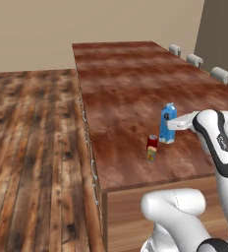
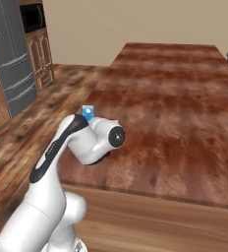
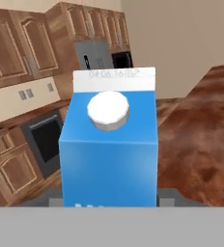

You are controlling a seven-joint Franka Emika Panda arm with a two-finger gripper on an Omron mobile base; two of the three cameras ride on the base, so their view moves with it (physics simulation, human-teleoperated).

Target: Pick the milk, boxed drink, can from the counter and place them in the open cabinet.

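One can (image 1: 152, 141) and one boxed drink (image 1: 151, 154) are counted on the worktop (image 1: 126, 83), right of centre in the left base view. The can and the boxed drink are set just beside each other, the box nearer the front edge; the milk carton is seen upright, to their right in the view and nearer the camera. Three grey chair backs (image 1: 194, 60) are seen along the far right edge of the worktop.

The can and the boxed drink are placed near the front edge and not far from the left edge, beyond which a plank floor (image 1: 32, 147) is spread out. The rest of the worktop, toward the upper part of the frame, is left bare.

The carton is blue with a white gable strip and a round white cap, seen close up in the hand view (image 3: 109, 149). In the right base view just its top (image 2: 88, 112) is shown above the arm.

The gripper (image 1: 169, 124) is brought level to the carton from the right, and the jaws are set on either side of it at its lower corners in the hand view; whether it is actually squeezed cannot be told.
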